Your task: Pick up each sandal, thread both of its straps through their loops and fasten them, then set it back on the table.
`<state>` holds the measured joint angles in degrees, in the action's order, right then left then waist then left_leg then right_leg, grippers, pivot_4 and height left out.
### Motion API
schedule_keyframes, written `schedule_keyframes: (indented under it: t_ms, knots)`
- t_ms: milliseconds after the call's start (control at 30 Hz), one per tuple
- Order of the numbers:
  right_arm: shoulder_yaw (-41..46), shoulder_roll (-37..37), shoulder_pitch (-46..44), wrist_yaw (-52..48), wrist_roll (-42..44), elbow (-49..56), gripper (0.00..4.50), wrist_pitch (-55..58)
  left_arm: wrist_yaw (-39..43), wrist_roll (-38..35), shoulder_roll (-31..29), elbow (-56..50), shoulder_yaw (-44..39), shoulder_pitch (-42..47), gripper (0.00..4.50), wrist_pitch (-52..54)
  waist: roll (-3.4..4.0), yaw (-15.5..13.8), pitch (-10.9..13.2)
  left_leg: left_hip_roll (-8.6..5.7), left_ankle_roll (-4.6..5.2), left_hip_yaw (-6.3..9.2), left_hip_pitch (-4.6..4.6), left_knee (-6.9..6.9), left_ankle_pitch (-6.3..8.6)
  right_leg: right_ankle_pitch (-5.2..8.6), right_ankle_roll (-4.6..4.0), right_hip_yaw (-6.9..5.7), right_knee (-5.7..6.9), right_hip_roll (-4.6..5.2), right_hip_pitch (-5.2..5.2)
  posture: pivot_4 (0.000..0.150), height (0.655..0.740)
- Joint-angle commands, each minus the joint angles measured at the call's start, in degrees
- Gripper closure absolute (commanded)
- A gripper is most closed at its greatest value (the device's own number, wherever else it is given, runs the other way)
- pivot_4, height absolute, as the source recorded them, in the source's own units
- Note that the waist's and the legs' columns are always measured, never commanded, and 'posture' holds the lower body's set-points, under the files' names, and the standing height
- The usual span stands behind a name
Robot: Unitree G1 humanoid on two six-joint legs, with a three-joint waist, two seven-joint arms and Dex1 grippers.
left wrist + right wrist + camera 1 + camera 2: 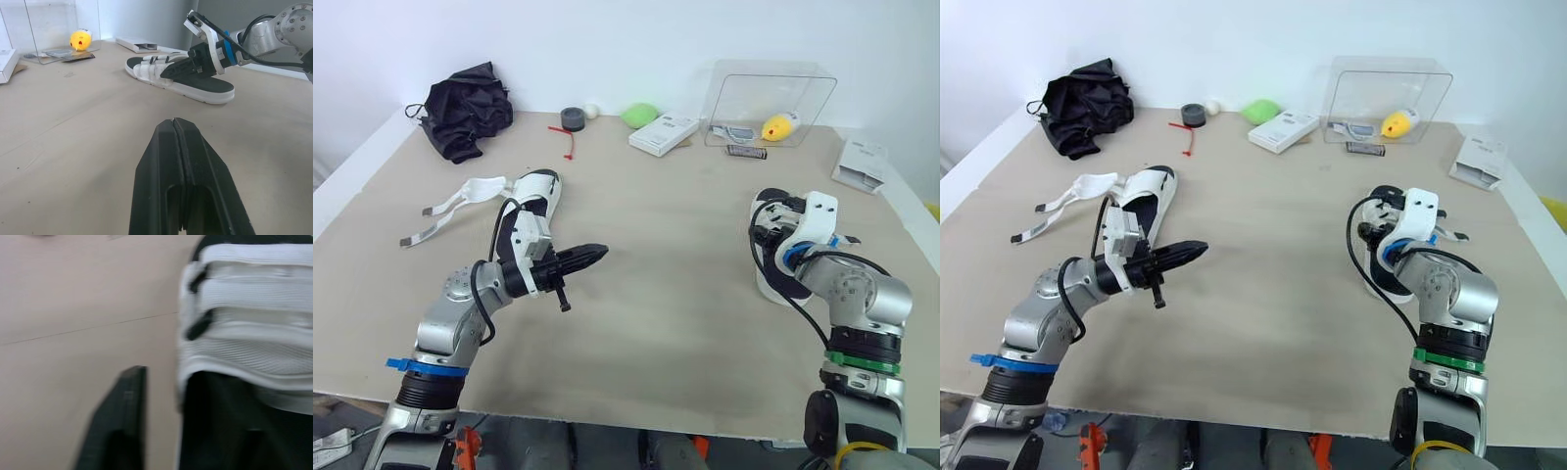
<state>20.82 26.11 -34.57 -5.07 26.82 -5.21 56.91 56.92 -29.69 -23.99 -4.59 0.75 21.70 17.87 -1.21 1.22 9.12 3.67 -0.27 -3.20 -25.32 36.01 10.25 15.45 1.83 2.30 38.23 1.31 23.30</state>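
sandal (pixel 254 333) side between spread fingers (pixel 122 421) of right pincer (pixel 168 72), on table (pixel 685 274).

A beige counter (pixel 666 284) is seen. At upper left a black cloth (pixel 465 108) is laid. Along the far edge a dark tape roll (pixel 573 118), a green object (pixel 640 116), a white box (pixel 664 134) and a clear container (pixel 769 98) are set. A sandal (pixel 538 191) with loose straps is placed left of centre, and a second sandal (pixel 764 284) at right.
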Motion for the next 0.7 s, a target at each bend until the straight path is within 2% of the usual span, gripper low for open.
schedule_keyframes:
  t_ms: [33,100,233,300,433,533,700]
  knots:
    - [1.07,4.37,0.43,-4.4,2.04,4.71,1.36,2.37,0.53,0.04,-1.2,-1.75,-0.11,-0.73,4.5,0.0,0.0,-0.06,0.0,0.0,0.0,0.0,0.0,0.0,0.0,0.0,0.0,0.0,0.0,0.0,0.0,0.15,0.74]
    - [0.88,7.54,3.62,-9.9,4.12,8.7,1.36,2.86,0.55,-0.06,-1.6,-2.2,-0.03,-1.25,4.5,0.37,0.0,-0.13,0.0,-0.01,0.0,-0.01,-0.02,-0.01,0.0,0.03,0.05,0.02,0.0,0.02,-0.01,0.15,0.74]
    - [-0.2,17.36,15.74,-24.92,9.91,21.16,1.36,3.92,-1.31,-1.75,-2.16,-3.59,-0.88,-2.36,4.5,3.25,-0.04,-0.19,-0.02,-0.07,0.06,0.01,-0.07,-0.01,0.04,0.09,0.14,0.07,-0.07,0.04,-0.04,0.15,0.74]
    - [0.87,19.78,20.02,-29.01,11.84,25.13,1.36,3.05,-2.96,-2.37,-2.18,-4.68,-1.6,-2.79,4.5,4.95,-0.04,0.2,-0.01,-0.04,0.11,0.06,0.02,0.03,0.08,0.08,0.14,0.23,-0.07,0.0,-0.06,0.15,0.74]
    - [1.45,18.68,20.92,-31.79,15.65,29.35,1.36,1.29,-8.42,-3.97,-1.53,-6.68,-4.62,-3.22,4.5,8.1,-0.05,0.49,-0.01,-0.02,0.1,0.13,0.16,0.08,0.06,0.06,0.27,0.33,-0.04,-0.13,-0.09,0.15,0.74]
    - [-4.61,16.38,19.15,-32.0,14.53,30.74,1.36,-1.14,-16.09,-5.35,-0.38,-7.98,-8.1,-3.79,4.5,12.27,-0.09,0.54,0.01,0.02,0.1,0.31,0.21,0.29,0.03,-0.11,0.38,0.46,-0.04,-0.44,-0.12,0.15,0.74]
    - [-10.68,11.73,15.15,-30.64,13.41,28.34,1.36,-2.14,-18.79,-6.7,-0.9,-7.56,-11.05,-6.43,4.5,15.18,-0.13,0.49,0.01,0.02,0.16,0.28,0.27,0.33,-0.09,-0.38,0.4,0.73,-0.04,-0.56,-0.08,0.15,0.74]
